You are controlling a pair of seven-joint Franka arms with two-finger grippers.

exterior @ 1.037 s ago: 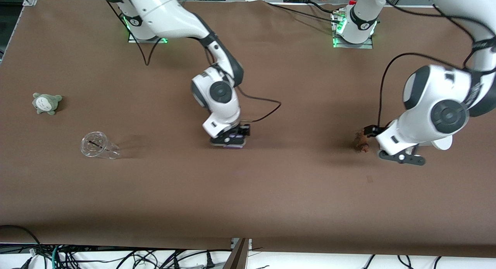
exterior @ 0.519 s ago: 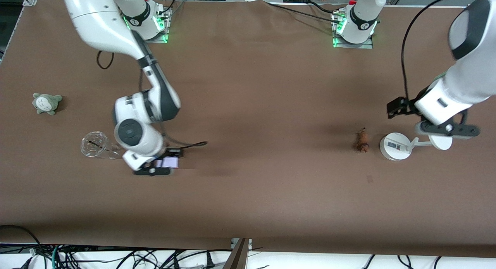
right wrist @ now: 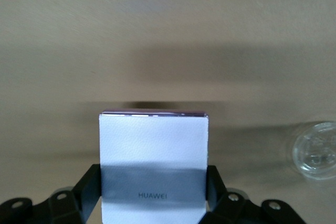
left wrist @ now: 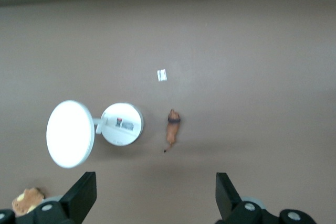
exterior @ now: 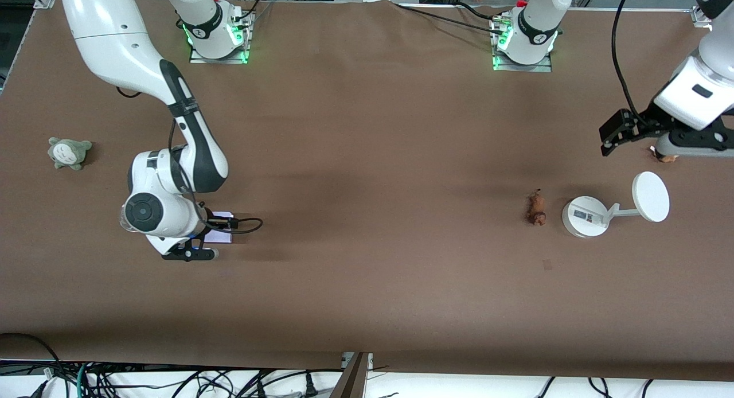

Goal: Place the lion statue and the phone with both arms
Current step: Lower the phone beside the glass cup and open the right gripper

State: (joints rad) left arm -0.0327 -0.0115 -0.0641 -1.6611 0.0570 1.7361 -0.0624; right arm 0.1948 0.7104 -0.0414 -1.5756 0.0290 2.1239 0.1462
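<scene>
The lion statue (exterior: 535, 209) is a tiny reddish-brown figurine lying on the table beside the white round stand; it also shows in the left wrist view (left wrist: 172, 128). My left gripper (exterior: 682, 150) is open and empty, high up over the left arm's end of the table, well apart from the statue; its wide-open fingers hold nothing in the left wrist view (left wrist: 152, 200). My right gripper (exterior: 217, 229) is shut on the phone (exterior: 221, 236), a lavender-white rectangle, held low over the table near the right arm's end. In the right wrist view (right wrist: 153, 195) the phone (right wrist: 153, 150) sits between both fingers.
A white round stand (exterior: 585, 216) with a disc (exterior: 650, 196) stands beside the statue. A brown plush (exterior: 665, 155) lies under my left gripper. A clear glass cup (right wrist: 316, 150) lies close to the phone. A grey-green plush (exterior: 69, 152) sits at the right arm's end.
My right arm has carried the phone from the table's middle toward the right arm's end, beside the glass cup. My left gripper has pulled up and away from the lion statue.
</scene>
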